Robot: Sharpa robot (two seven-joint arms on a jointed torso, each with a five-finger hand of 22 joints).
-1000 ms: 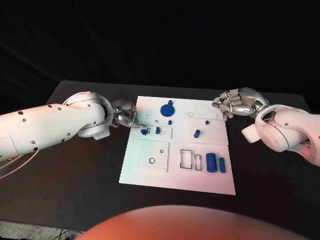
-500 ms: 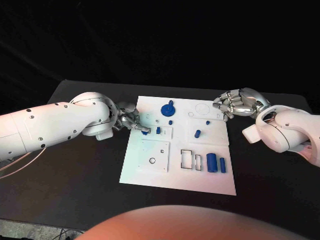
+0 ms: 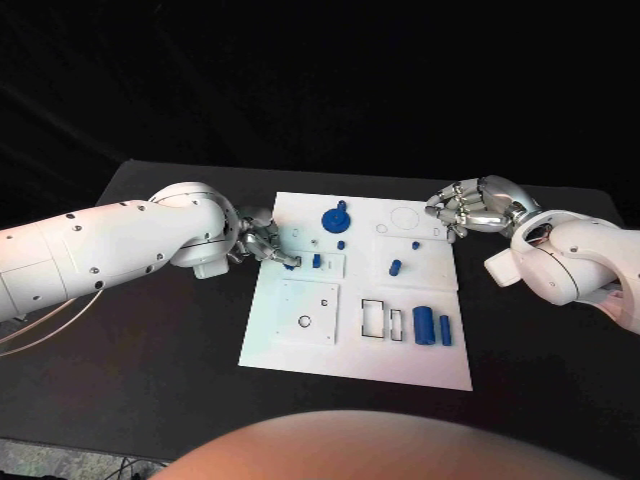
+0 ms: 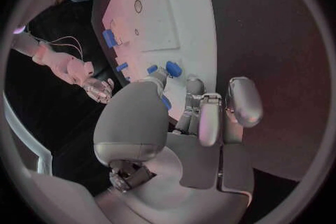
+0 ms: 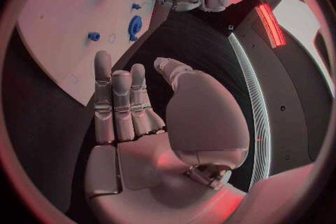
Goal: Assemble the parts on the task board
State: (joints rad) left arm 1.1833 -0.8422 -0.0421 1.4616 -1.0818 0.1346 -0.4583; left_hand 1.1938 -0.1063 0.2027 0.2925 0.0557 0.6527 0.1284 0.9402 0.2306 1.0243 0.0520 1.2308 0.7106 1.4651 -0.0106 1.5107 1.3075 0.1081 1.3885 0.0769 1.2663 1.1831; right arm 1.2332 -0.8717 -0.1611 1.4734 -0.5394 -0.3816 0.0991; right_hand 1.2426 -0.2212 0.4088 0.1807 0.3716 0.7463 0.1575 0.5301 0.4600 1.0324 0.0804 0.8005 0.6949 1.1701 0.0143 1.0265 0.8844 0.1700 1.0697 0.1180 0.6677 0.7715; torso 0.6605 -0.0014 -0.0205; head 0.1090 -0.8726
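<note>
Two hands [image 3: 263, 240] [image 3: 472, 206] beside task board [image 3: 299, 340]

The left robot hand [image 3: 263, 240] has hardly moved over the white board [image 3: 352, 350]. A second ago its fingers were at the board's left edge. The small blue piece [image 3: 290, 265] at its fingertips has stayed in place and sits no closer to the next blue piece [image 3: 316, 262]. The left arm has turned a bit.
</note>
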